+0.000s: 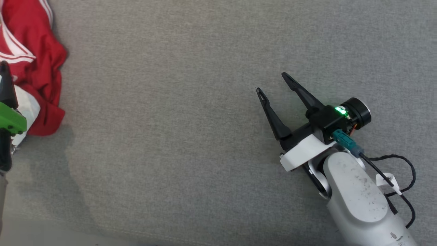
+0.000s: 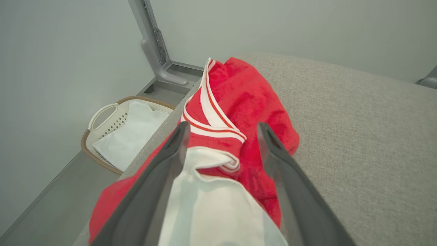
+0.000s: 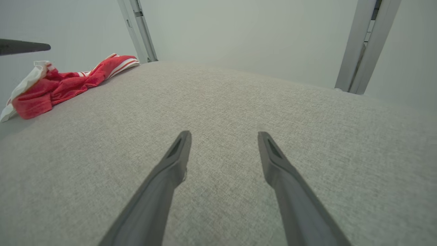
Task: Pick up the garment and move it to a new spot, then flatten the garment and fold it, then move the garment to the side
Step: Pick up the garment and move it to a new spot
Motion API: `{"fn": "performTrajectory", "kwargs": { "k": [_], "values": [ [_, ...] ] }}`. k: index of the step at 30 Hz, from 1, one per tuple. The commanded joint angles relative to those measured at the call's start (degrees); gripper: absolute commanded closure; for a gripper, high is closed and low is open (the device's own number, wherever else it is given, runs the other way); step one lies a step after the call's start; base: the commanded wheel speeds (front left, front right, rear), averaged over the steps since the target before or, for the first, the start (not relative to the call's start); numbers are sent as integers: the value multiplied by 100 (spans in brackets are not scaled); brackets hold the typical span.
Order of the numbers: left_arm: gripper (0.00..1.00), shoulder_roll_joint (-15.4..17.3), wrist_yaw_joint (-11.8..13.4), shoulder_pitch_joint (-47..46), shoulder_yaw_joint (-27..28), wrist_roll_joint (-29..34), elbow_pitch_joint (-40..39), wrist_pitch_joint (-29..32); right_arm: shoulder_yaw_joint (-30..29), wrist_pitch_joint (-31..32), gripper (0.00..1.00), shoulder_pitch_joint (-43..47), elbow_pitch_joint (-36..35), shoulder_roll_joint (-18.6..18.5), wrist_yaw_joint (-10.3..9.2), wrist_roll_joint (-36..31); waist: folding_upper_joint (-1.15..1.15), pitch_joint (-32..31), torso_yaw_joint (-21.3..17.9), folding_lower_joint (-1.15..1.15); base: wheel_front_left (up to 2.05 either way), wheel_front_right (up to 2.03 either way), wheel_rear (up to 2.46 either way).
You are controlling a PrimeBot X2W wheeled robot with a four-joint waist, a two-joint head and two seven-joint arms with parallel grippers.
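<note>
Garment bunched, long axis fwd-back

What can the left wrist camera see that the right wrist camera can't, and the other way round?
Left wrist view: a woven laundry basket holding white cloth, down on the floor beside the grey surface, and a close look at the left hand, fingers apart over the garment.
Right wrist view: the right hand, open over bare grey fabric, and a second metal post at the right.
Both: the crumpled red garment with white stripes, the grey surface, and a metal post behind the garment.
</note>
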Motion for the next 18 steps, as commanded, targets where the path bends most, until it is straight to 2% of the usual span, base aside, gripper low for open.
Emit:
{"fn": "performTrajectory", "kwargs": {
  "k": [1, 6, 7, 8, 9, 12, 18],
  "values": [
    [0, 70, -13, -105, -85, -119, 134, 104, -18, -26, 0, -89, -42, -21, -9, -28, 0, 396, -418, 0, 0, 0, 0],
    [0, -2, -14, -2, -380, -705, 675, 670, -61, -25, 0, -54, -85, -22, -9, -19, 0, 422, -566, 0, 0, 0, 0],
    [19, -6, -14, 46, -431, -770, 754, 706, -91, -19, 0, -42, -79, -29, -9, -15, 0, 406, -578, 0, 0, 0, 0],
    [75, -9, -14, 86, -495, -794, 804, 704, -102, -13, 0, -31, -72, -30, -9, -4, 0, 386, -588, 0, 0, 0, 0],
    [100, -61, -15, 132, -566, -874, 839, 720, -120, -13, 0, -9, -59, -30, -9, 5, 0, 349, -592, 0, 0, 0, 0],
    [100, -49, -20, 171, -724, -925, 875, 506, -163, -13, 0, 70, -26, -32, -9, 39, 0, 204, -587, 0, 0, 0, 0],
    [100, 244, -18, -154, -1100, -562, 538, -223, -212, -14, 0, 272, -27, -19, -9, 235, 0, -314, -628, 0, 0, 0, 0]
  ]
}}
